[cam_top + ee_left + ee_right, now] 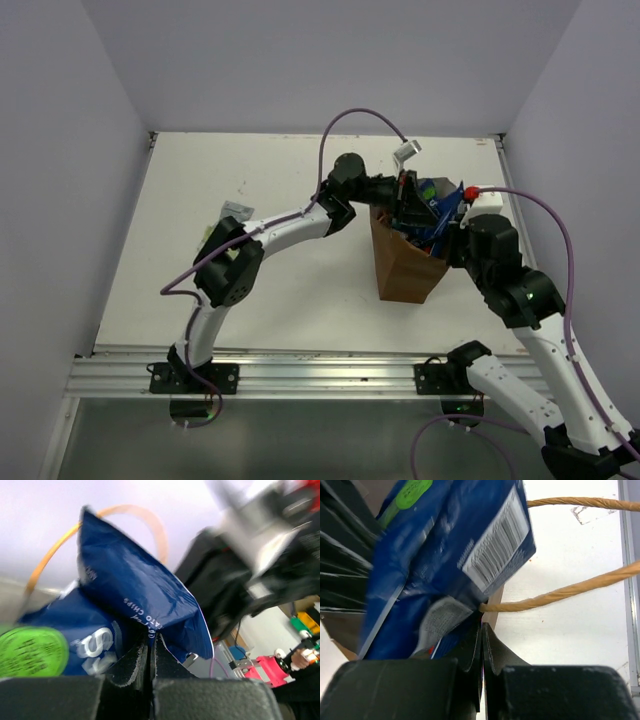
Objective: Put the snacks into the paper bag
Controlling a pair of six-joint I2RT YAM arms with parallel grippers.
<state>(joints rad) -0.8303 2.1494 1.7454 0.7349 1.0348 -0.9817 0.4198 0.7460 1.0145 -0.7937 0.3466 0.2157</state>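
Note:
The brown paper bag [405, 272] stands upright on the right side of the table, with blue snack packets [436, 196] poking out of its mouth. My left gripper [408, 203] hangs over the bag's opening, shut [150, 641] on the edge of a blue crisp packet [140, 592]; another blue packet with a round green label [31, 651] lies beside it. My right gripper [452, 234] is at the bag's right rim, its jaws shut [482, 630] on the brown bag wall [494, 609] just under a string handle [570, 588]. A blue packet with a barcode [445, 545] fills the bag beside it.
A small silvery piece [237, 210] lies on the table left of the left arm, and a grey-white object [406, 152] sticks up from the top of the left gripper. A white box with a red knob [482, 194] is part of the right arm's wrist. Walls enclose the white table [290, 300] on three sides.

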